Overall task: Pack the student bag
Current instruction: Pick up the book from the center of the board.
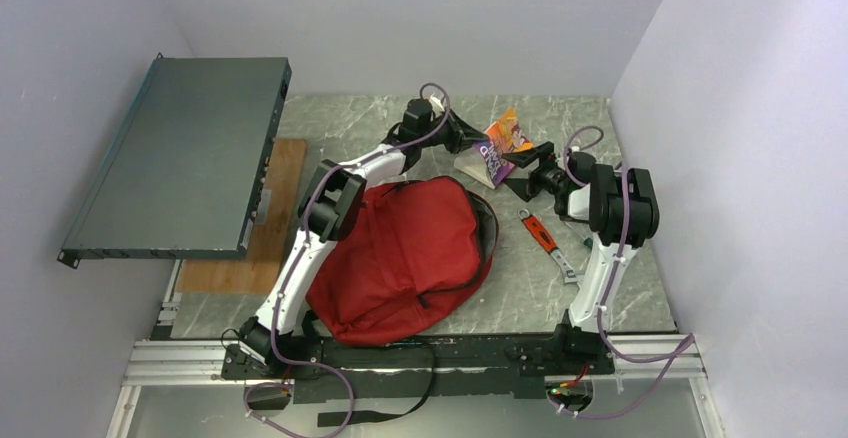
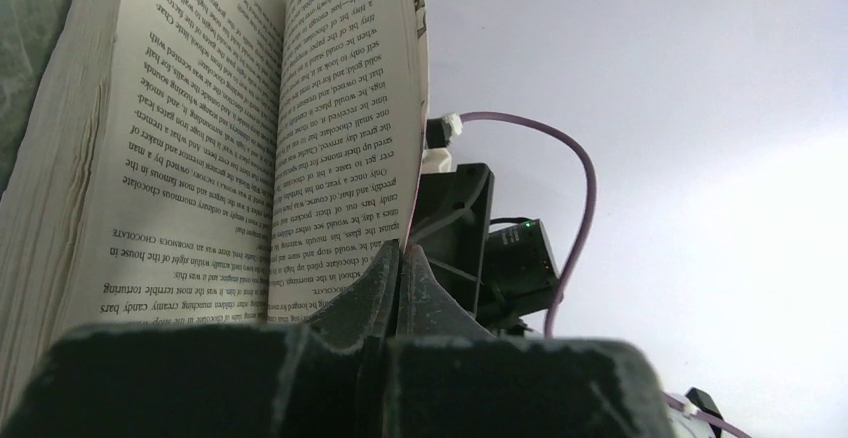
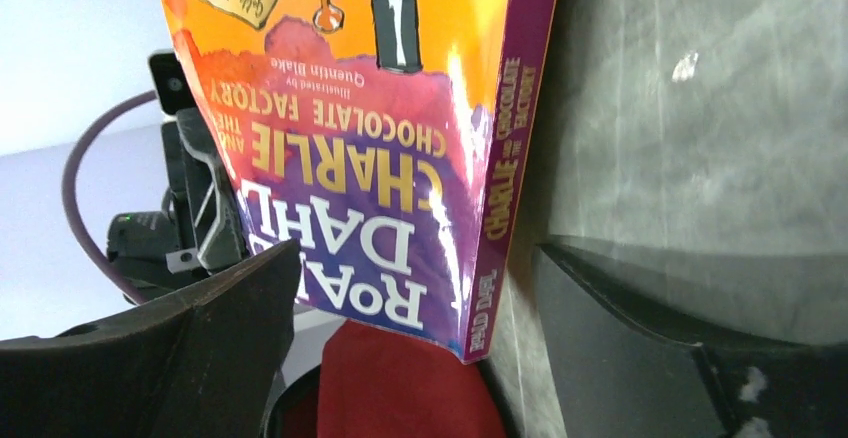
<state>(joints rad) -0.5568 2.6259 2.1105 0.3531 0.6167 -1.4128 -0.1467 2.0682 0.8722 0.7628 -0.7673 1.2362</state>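
The red student bag (image 1: 405, 258) lies on the grey table between the arms, its open mouth toward the far right; its red fabric also shows in the right wrist view (image 3: 400, 388). A paperback book (image 1: 497, 148) with an orange and purple cover stands half open just beyond the bag. My left gripper (image 1: 468, 145) is shut on the book's front cover and first leaves (image 2: 345, 138); its fingertips (image 2: 385, 268) pinch the lower edge. My right gripper (image 1: 525, 163) is open, its jaws on either side of the book's cover and spine (image 3: 380, 158), not touching it.
A flat grey-green metal case (image 1: 180, 153) sits raised at the left over a wooden board (image 1: 270, 228). An orange-handled tool (image 1: 540, 233) lies on the table right of the bag. Walls close in the back and both sides.
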